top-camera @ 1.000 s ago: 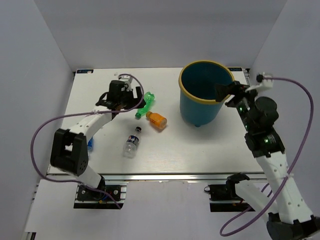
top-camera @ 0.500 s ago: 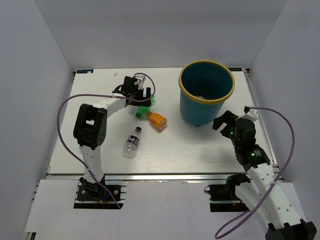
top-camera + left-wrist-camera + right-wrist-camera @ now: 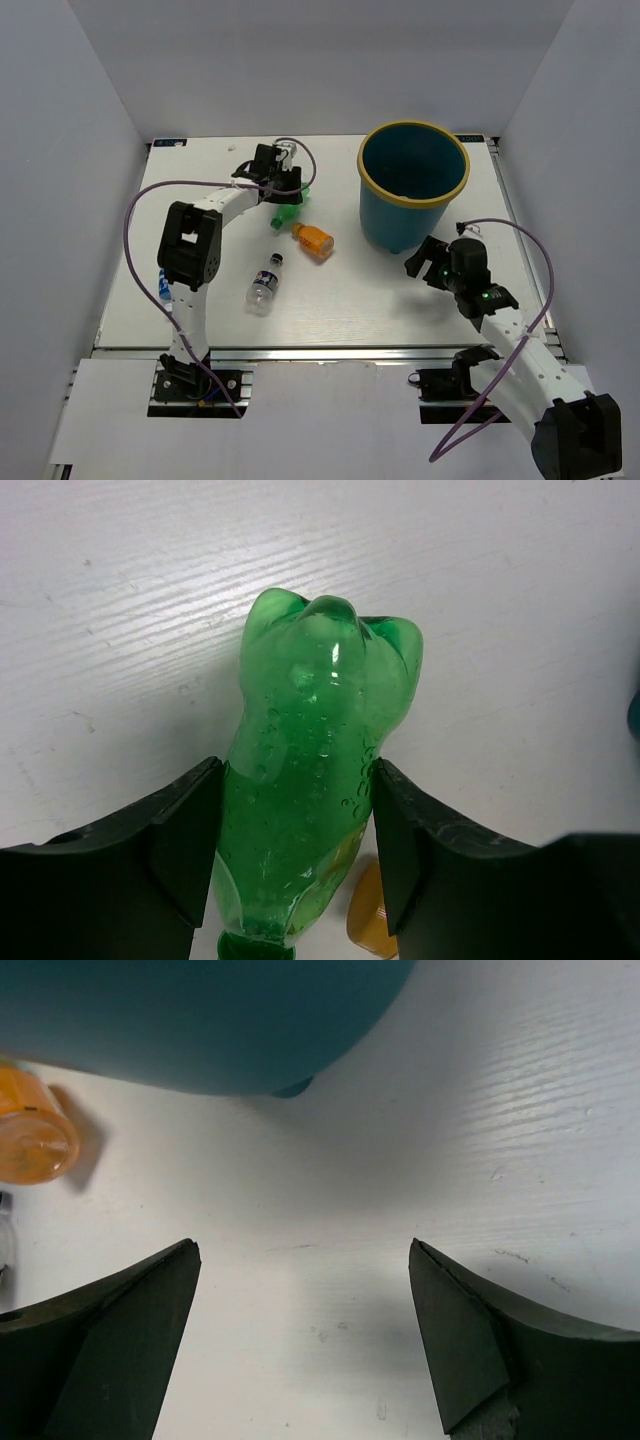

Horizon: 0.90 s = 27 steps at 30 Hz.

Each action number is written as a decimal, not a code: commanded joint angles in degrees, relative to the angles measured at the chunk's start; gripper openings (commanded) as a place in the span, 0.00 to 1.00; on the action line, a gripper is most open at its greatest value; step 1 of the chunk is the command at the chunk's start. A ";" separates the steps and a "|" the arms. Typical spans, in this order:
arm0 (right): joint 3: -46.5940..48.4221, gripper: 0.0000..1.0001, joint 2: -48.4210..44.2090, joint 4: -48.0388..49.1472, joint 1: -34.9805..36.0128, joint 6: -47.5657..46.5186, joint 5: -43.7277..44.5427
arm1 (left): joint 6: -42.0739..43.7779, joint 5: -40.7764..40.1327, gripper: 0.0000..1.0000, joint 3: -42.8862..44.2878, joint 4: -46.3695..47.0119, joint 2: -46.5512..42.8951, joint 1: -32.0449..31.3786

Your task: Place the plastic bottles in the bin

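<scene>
Left wrist cam: left gripper [image 3: 296, 790] pinched onto the green bottle [image 3: 318, 720], both fingers [image 3: 190, 825] touching its sides, bottle just lifted off the table [image 3: 350, 300] left of the bin [image 3: 400, 222]. Looks like the grab step; next comes a carry over the rim. Meanwhile the right gripper [image 3: 300, 1260] is wide open, empty.

Bottles in view, four — one green bottle [image 3: 285, 215], one orange bottle [image 3: 315, 241], one clear bottle [image 3: 262, 288] with dark label, one blue-labelled bottle [image 3: 164, 285], half hidden — bin [image 3: 400, 218], one
</scene>
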 commanded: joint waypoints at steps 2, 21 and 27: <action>-1.23 0.89 -0.46 3.33 0.05 -1.66 -3.63 | -1.48 -2.02 0.37 4.59 -0.76 -8.55 -0.05; -6.50 0.89 -5.91 4.21 0.05 -1.93 -10.57 | -8.17 17.31 0.44 26.65 17.08 -12.89 -15.86; -7.39 0.89 -6.88 4.39 0.05 -2.80 -13.12 | -5.36 13.82 0.58 37.20 14.88 -4.10 -20.96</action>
